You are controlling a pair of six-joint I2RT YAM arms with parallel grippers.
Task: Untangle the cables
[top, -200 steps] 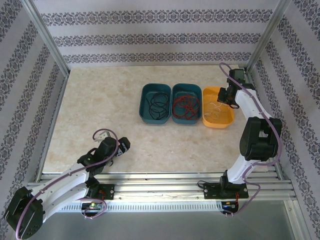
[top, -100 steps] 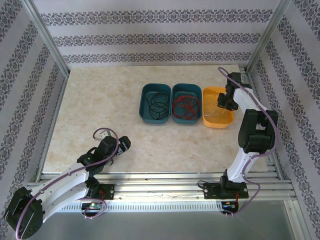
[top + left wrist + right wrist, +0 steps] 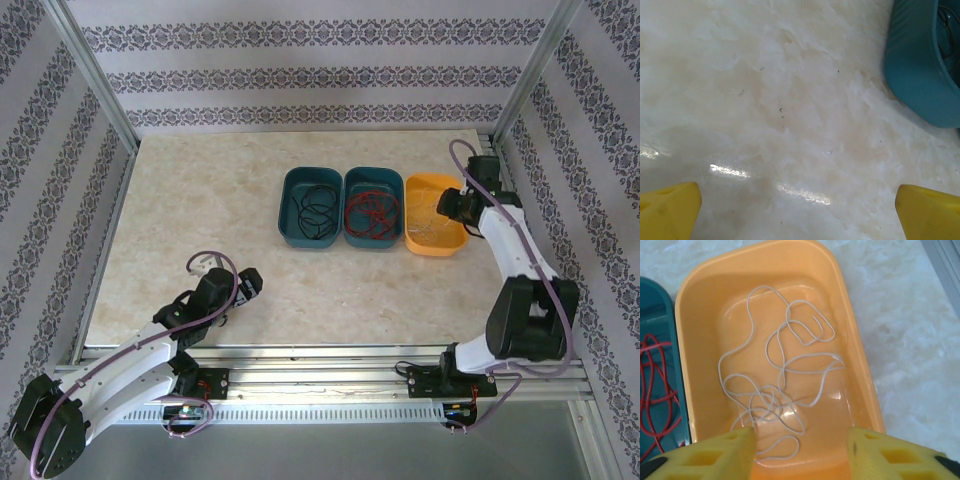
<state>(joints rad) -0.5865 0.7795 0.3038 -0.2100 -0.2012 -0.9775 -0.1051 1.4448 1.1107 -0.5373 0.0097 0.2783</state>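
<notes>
Item 1, black cable (image 3: 315, 210): loosely coiled in the left teal bin (image 3: 290, 181).

Item 2, red cable (image 3: 372, 212): coiled in the middle teal bin (image 3: 373, 172), alone.

Item 3, white cable (image 3: 782, 385): sprawled in the orange bin (image 3: 856, 345). Its long axis runs from a knot of crossings at 7 o'clock to open loops at 1 o'clock.

Item 4, right gripper (image 3: 800, 440): jaws spread and holding nothing, over the bin's near end. The white cable lies at 12 o'clock from it, and the knot is just beside the left finger. This is plainly the nearer arm.

Item 5, left gripper (image 3: 797, 200): jaws spread wide and low over the bare table (image 3: 790, 100). It is well apart from the bins, which lie toward 1 o'clock.

Note: the colours appear fully separated.
</notes>
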